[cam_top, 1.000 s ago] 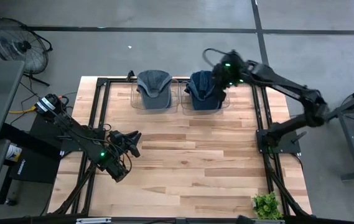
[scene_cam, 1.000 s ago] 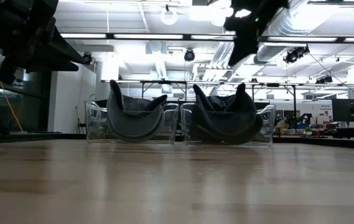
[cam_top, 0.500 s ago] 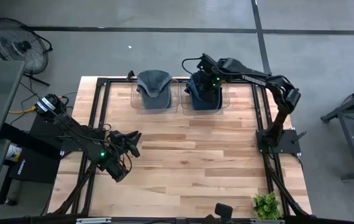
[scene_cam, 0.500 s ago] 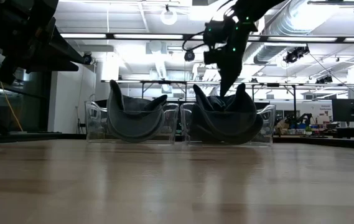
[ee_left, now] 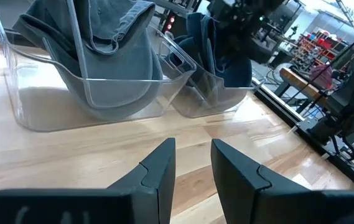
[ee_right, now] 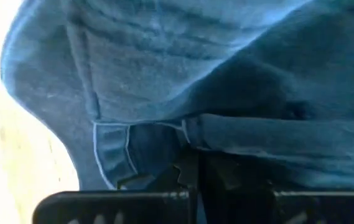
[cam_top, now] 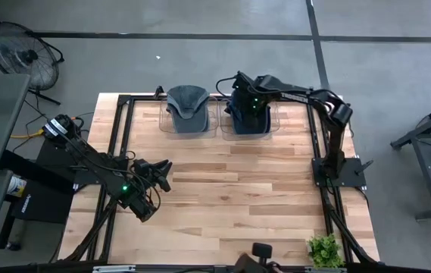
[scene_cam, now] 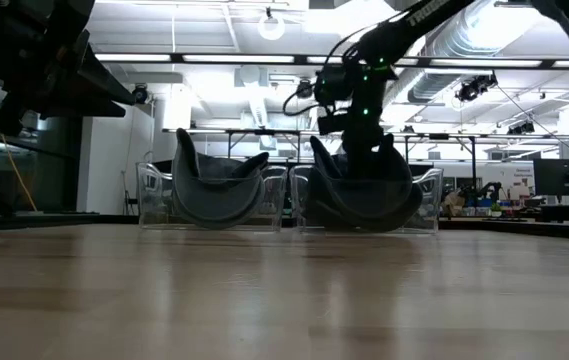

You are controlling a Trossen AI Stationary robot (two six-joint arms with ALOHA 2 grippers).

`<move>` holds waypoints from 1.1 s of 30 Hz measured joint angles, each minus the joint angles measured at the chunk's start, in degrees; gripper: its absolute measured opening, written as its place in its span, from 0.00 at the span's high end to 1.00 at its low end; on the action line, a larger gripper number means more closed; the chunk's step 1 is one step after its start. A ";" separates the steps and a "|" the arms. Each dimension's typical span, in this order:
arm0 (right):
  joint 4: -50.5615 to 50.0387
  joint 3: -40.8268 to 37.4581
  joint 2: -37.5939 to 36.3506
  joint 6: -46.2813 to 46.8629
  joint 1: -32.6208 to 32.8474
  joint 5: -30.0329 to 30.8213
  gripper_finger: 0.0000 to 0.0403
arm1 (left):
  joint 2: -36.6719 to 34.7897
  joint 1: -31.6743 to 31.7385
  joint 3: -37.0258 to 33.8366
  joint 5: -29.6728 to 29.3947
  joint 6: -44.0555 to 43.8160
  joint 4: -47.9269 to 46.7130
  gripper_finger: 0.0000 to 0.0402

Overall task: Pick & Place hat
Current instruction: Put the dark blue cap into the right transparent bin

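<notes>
A blue denim hat sits curled in the right clear bin at the table's far edge. A grey hat sits the same way in the left clear bin. In the low view both the blue hat and the grey hat rest on their curved undersides. My right gripper reaches down into the blue hat; in its wrist view the gripper looks shut, with blue cloth filling the picture. My left gripper waits open over the table's left side, facing the bins. My right gripper comes from above, slanting toward the table's left, into the hollow of the blue hat. Its fingertips stand against the cloth just below a stitched band. Whether any cloth lies between the fingers, I cannot tell. The hat stays seated in its bin.
Black frame rails run along the table's left and right sides. A small green plant stands at the near right corner, and a dark object shows at the near edge. Bare wood lies between the bins and the near edge.
My right arm has come down from above the right bin, folding its elbow in, until the gripper has sunk into the blue hat's hollow. Both hats have kept their places in the bins.
</notes>
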 joint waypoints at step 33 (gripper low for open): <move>-0.10 -0.22 6.39 4.08 0.04 -2.63 1.00 | 0.00 0.00 0.02 0.08 0.00 -0.26 0.75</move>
